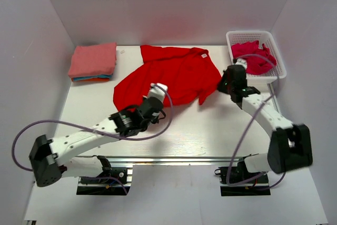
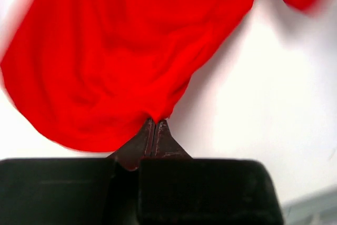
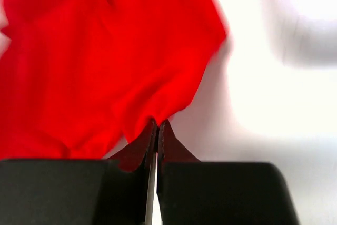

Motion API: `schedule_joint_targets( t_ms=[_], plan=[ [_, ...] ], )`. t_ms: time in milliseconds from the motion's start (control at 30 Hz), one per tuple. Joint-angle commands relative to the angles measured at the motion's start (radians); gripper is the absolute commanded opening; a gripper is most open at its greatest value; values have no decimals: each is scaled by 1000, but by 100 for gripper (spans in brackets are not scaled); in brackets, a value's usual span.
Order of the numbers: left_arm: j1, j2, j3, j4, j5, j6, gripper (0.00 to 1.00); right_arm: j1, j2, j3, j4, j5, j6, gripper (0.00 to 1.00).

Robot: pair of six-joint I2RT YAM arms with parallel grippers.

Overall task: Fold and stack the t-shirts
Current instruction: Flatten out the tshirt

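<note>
The top view hangs high behind the arm bases [image 1: 105, 175], looking down and forward over the whole worktop [image 1: 210, 130] to the back wall [image 1: 168, 3], and it's the widest shot. The left wrist view sits just behind its own fingers [image 2: 139, 145], very close, facing out along them at the red shirt [image 2: 105, 51] and bare worktop beyond. The right wrist view does likewise, its fingers [image 3: 175, 147] low centre. All three share the red shirt; only the top view shows it whole.

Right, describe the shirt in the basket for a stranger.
On the white table, find the far right corner, where a white plastic lattice basket sits. Inside lies a crumpled crimson-pink cloth t-shirt. Unlike the bright red t-shirt spread mid-table and the salmon-pink folded stack far left, it alone is contained.
</note>
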Motion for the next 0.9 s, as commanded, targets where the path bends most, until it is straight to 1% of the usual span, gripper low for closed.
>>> schedule_joint_targets(
  t_ms=[0, 100, 133, 167, 200, 267, 300, 333, 367, 433, 467, 500, 533, 567, 600, 633, 700, 733, 767, 867],
  plan=[
    [7, -136, 63, 127, -244, 73, 0, -2, -146, 68, 187, 110, -32, 0],
    [7, -164, 98, 190, -325, 177, 0, -3, -212, 121, 230, 201, -78, 0],
    [7, -175, 118, 181, -360, 178, 0, -5, -220, 154, 238, 243, -104, 0],
    [7, -175, 156, 181, -430, 192, 0, -6, -243, 174, 244, 259, -127, 0],
    [7, -175, 170, 194, -460, 218, 0, -5, -244, 189, 247, 277, -154, 0],
    [7, -189, 193, 275, -541, 313, 0, -5, -260, 253, 285, 322, -205, 0],
    [7, -198, 204, 314, -554, 358, 0, -6, -260, 269, 303, 345, -241, 0],
    [7, -207, 204, 359, -572, 447, 0, -6, -261, 322, 311, 371, -259, 0],
    [7, -219, 204, 452, -583, 495, 0, -6, -257, 344, 313, 385, -307, 0],
    [7, -253, 204, 531, -595, 620, 0, -8, -249, 434, 311, 449, -338, 0],
    [7, -264, 204, 612, -595, 662, 0, -6, -243, 454, 319, 471, -372, 0],
    [7, -273, 204, 659, -595, 713, 0, -2, -228, 500, 334, 485, -412, 0],
    [7, -282, 204, 709, -586, 814, 0, -8, -220, 549, 339, 512, -432, 0],
    [7, -297, 213, 783, -586, 857, 0, -6, -215, 601, 346, 520, -470, 0],
    [7, -298, 213, 804, -586, 894, 0, -3, -189, 629, 347, 532, -489, 0],
    [7, -310, 239, 815, -574, 943, 0, -6, -180, 705, 348, 557, -548, 0],
    [7, -331, 265, 792, -557, 968, 0, -5, -151, 758, 362, 571, -616, 0],
    [7, -340, 286, 792, -542, 968, 0, -6, -142, 781, 360, 580, -634, 0],
    [7, -351, 296, 792, -529, 994, 0, -6, -136, 854, 359, 584, -650, 0],
    [7, -384, 355, 749, -476, 1003, 0, -9, -113, 948, 363, 588, -714, 0]
  ],
)
